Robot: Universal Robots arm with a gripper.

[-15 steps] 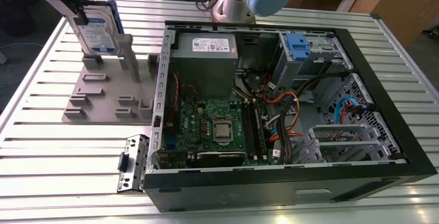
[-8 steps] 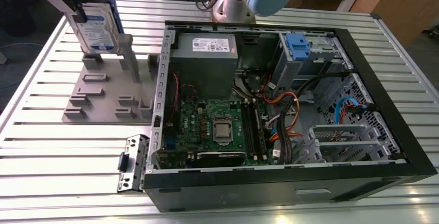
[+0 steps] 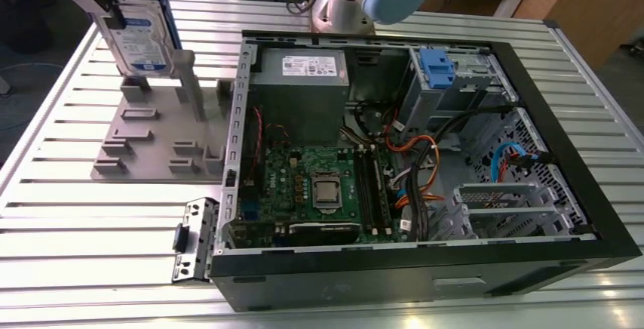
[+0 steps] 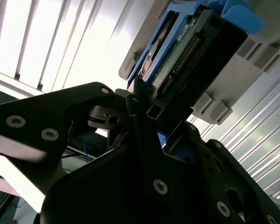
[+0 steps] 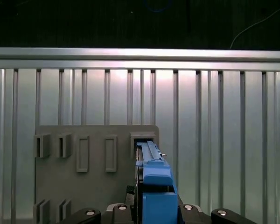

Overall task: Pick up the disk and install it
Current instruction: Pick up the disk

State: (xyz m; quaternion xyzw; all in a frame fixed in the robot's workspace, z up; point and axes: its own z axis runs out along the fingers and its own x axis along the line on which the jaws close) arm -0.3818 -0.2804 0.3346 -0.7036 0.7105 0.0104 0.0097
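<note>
Slatted aluminium table [image 3: 50,155] | gripper [image 4: 147,106] fingers clamped on the disk [image 3: 141,38] | disk upright over grey stand [image 3: 151,148] slot | stand at the exterior view's left of open computer case [image 3: 604,223]

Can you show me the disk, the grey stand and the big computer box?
disk [image 3: 141,38]: exterior view, on its white-and-blue label.
grey stand [image 3: 151,139]: exterior view, on its flat base plate.
computer box [image 3: 403,287]: exterior view, on its black outer wall.
</note>
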